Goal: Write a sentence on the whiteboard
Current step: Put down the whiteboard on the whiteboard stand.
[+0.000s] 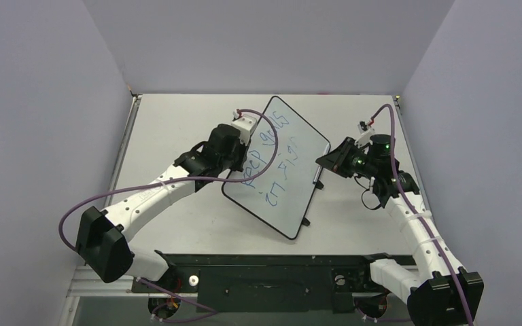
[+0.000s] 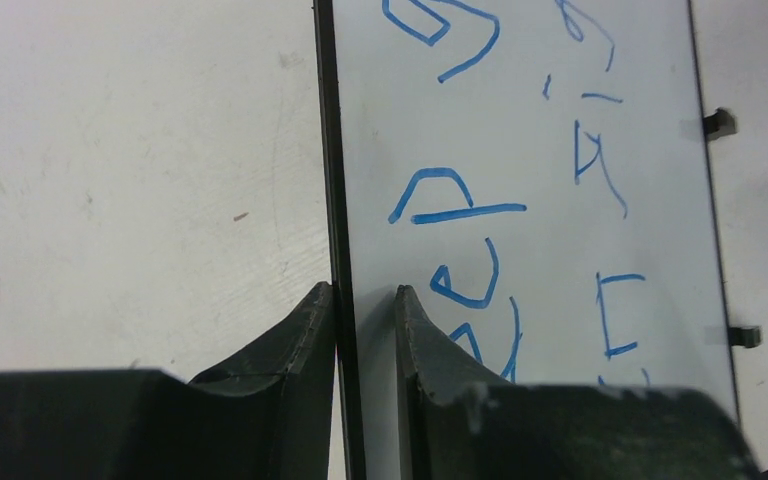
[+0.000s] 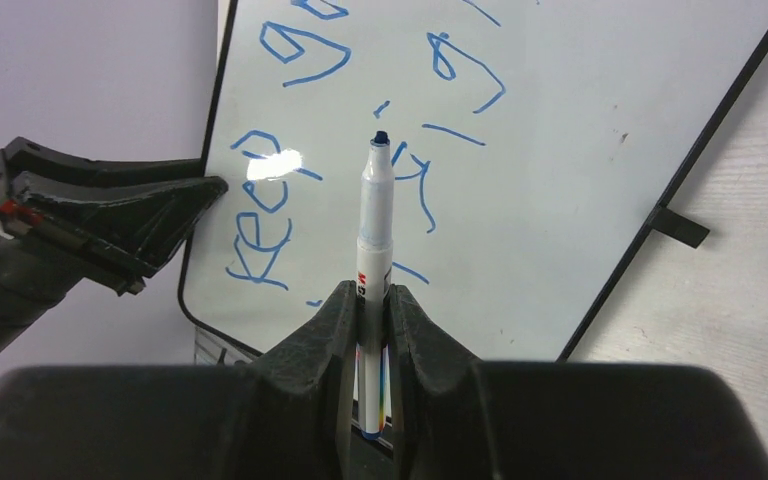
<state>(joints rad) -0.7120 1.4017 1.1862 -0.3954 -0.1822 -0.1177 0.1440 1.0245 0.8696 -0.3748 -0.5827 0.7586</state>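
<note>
The whiteboard (image 1: 292, 187) lies at an angle in the middle of the table, its left long edge raised. The blue sentence (image 1: 266, 157) runs in two uneven lines; "keep" (image 3: 260, 245) is readable. My left gripper (image 1: 234, 173) is shut on the whiteboard's left rim (image 2: 338, 200), one finger (image 2: 305, 330) on each side of the edge. My right gripper (image 1: 325, 163) is shut on a white marker (image 3: 375, 215) with its dark blue tip uncapped. The tip points toward the table's far side, along the board's right edge. I cannot tell if it touches.
Two black clip feet (image 1: 306, 222) stick out on the board's right edge. The left arm's purple cable (image 1: 272, 146) arcs over the board. A black rail (image 1: 258, 261) runs along the near edge. Purple walls (image 1: 41, 102) close in three sides.
</note>
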